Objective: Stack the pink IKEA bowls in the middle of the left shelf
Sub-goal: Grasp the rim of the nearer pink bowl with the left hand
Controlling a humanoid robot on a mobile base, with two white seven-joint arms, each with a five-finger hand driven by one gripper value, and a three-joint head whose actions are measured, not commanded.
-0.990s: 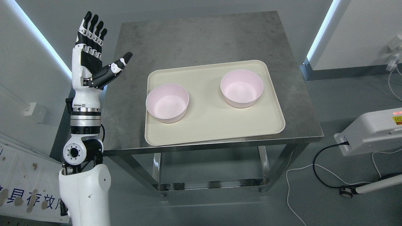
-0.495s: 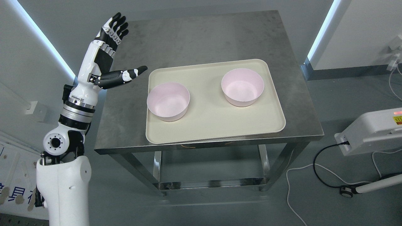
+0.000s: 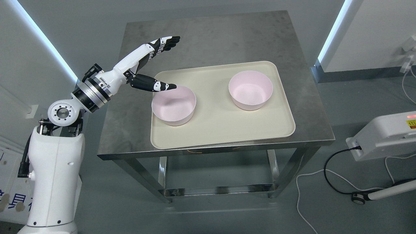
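Directly under the thumb tip of the left hand (image 3: 148, 66) stood the near pink bowl (image 3: 174, 105), at the left end of the cream tray (image 3: 224, 130). That hand was spread wide and held nothing. Well apart, the second pink bowl (image 3: 250, 90) stood on the tray's right side, on the steel table (image 3: 208, 35).

A square brushed stainless-steel table (image 3: 208, 42) on four steel legs, joined low down by a steel crossbar frame (image 3: 217, 190), stands on a grey floor (image 3: 227, 217). Directly on the tabletop lies one item: a cream rectangular plastic tray with rounded corners (image 3: 224, 126), covering the centre and the 6 o'clock half and reaching nearly to the front edge. Bare steel shows at 12 o'clock and in strips at 9 and 3 o'clock.
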